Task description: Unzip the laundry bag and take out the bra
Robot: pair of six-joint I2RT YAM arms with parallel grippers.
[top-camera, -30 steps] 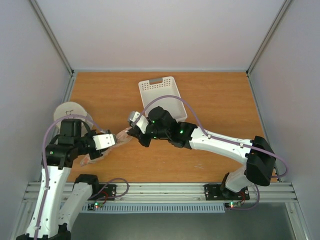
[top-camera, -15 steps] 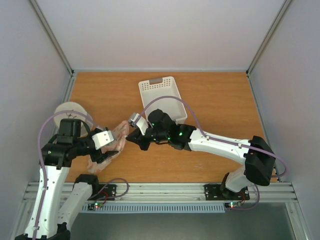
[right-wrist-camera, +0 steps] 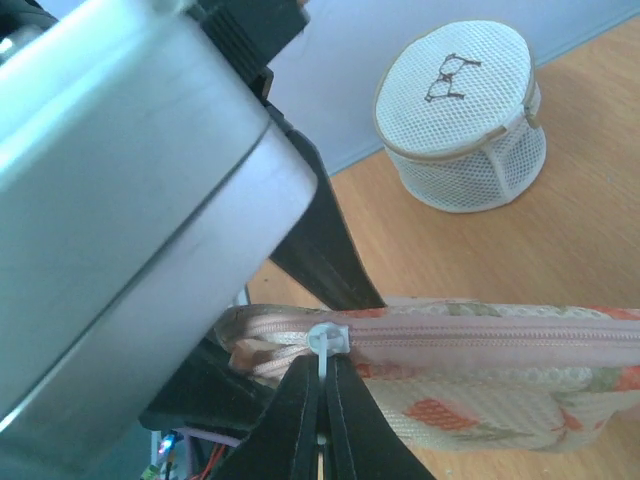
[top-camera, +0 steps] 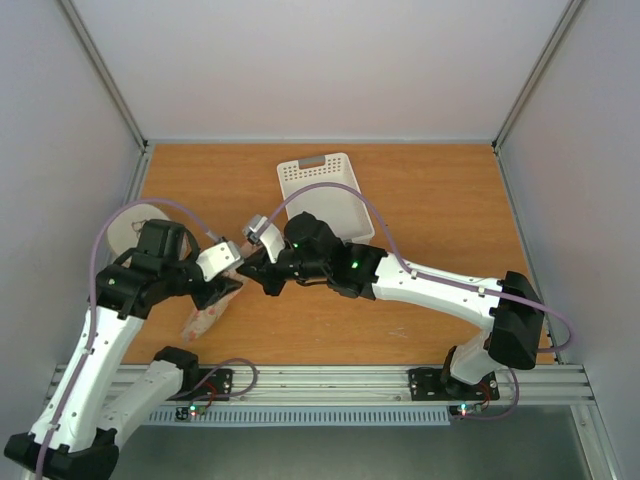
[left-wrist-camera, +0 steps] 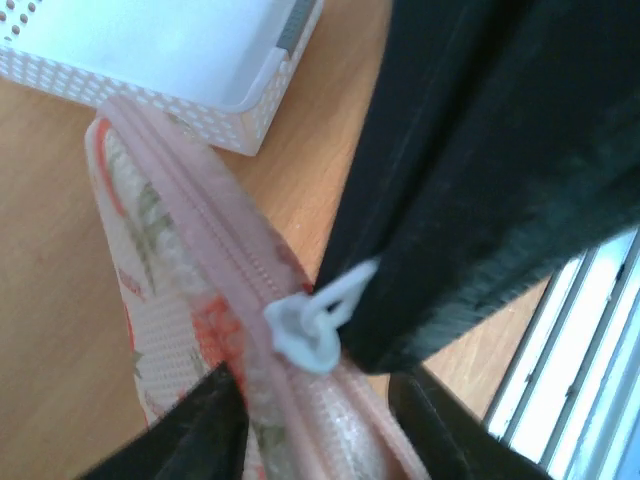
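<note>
The laundry bag (top-camera: pixel 208 317) is a cream pouch with pink-orange marks, held up off the table between both arms. My left gripper (left-wrist-camera: pixel 315 420) is closing on the bag's zipped pink edge (left-wrist-camera: pixel 200 260). My right gripper (right-wrist-camera: pixel 322 385) is shut on the white zipper pull (right-wrist-camera: pixel 326 345) near the bag's end (right-wrist-camera: pixel 480 370); the pull also shows in the left wrist view (left-wrist-camera: pixel 310 325). A short stretch of zipper behind the slider is parted. The bra is hidden.
A white perforated basket (top-camera: pixel 325 195) stands at the back centre, also in the left wrist view (left-wrist-camera: pixel 170 50). A round white mesh disc with a black drawing (right-wrist-camera: pixel 462 115) sits at the left (top-camera: pixel 128 222). The table's front rail (top-camera: pixel 320 380) lies close below.
Both grippers have moved up with the bag, the left one slightly right and the right one slightly left. The bag now hangs more on edge from the left gripper, and the right gripper sits closer to it.
</note>
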